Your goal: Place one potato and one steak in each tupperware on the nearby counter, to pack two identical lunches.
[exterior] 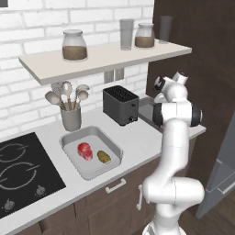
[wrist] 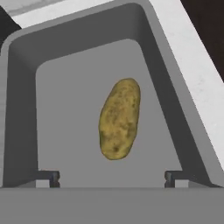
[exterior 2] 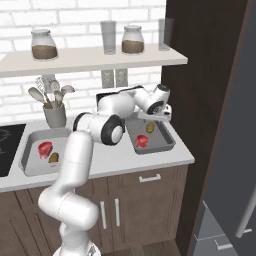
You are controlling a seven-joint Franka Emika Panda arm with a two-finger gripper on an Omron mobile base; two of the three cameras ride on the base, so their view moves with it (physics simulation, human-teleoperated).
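The darker grey tupperware [exterior 2: 156,149] stands at the right end of the counter [exterior 2: 125,161]. In it lie a brown potato [exterior 2: 149,127] and a red steak [exterior 2: 142,141]. My gripper [exterior 2: 156,119] hovers just above this tray's far part. In the hand view the potato [wrist: 120,118] lies free on the tray floor [wrist: 61,122], and my gripper [wrist: 111,177] is open, its tips wide apart with nothing between them. The light grey tupperware [exterior: 97,141] sits further left on the counter [exterior: 137,143] and holds a steak [exterior: 84,150] and a potato [exterior: 103,157].
A black toaster [exterior: 120,104] stands between the two trays at the back. A grey cup of utensils [exterior: 71,117] is behind the light tray, and a black hob [exterior: 23,170] lies at the left. A wall shelf [exterior: 105,57] with jars hangs overhead. A dark tall cabinet [exterior 2: 210,75] bounds the right.
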